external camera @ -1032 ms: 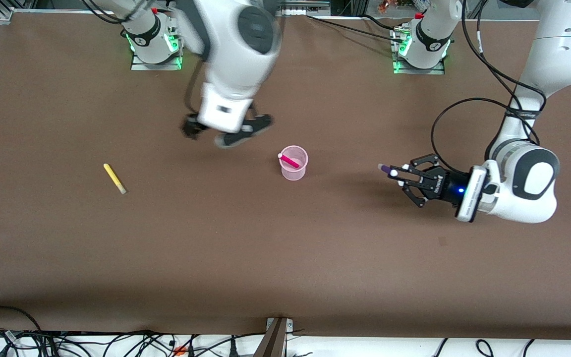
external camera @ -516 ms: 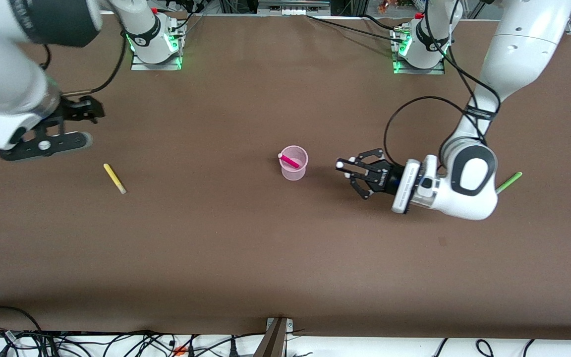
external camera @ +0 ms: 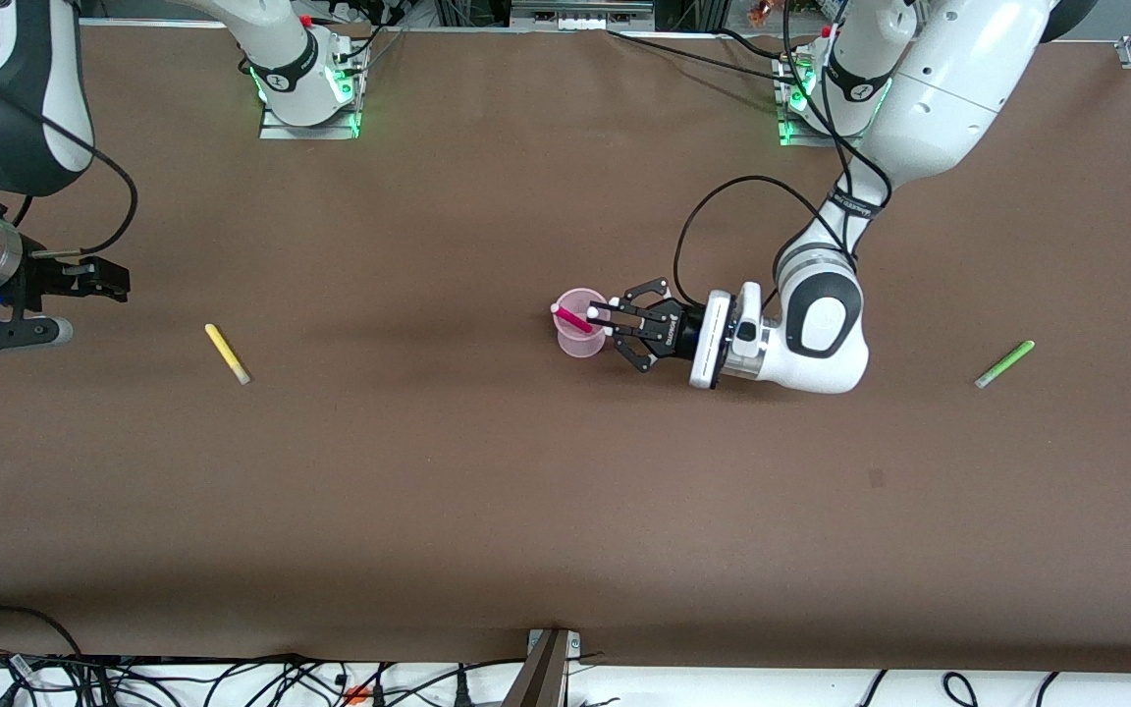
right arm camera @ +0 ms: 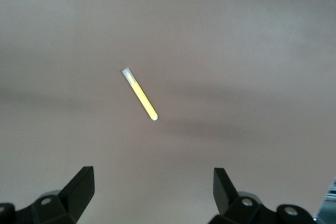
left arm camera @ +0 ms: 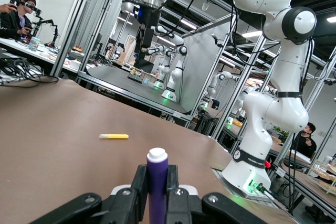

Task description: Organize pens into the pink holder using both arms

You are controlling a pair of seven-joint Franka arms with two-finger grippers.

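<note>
Left gripper (external camera: 597,325) crowds pink holder (external camera: 582,339); yellow pen (external camera: 227,353) lies unobstructed.

A brown table (external camera: 565,511) filled the front view, with a small dark mark (external camera: 877,478) on it toward the left arm's end. Along its near edge lay tangled black cables (external camera: 232,678) and a dark bracket (external camera: 546,663). In the left wrist view, metal framing (left arm camera: 79,30) stood farther off, with a seated person in a headset (left arm camera: 21,11), another person (left arm camera: 304,135) and further white robot arms (left arm camera: 168,72).
</note>
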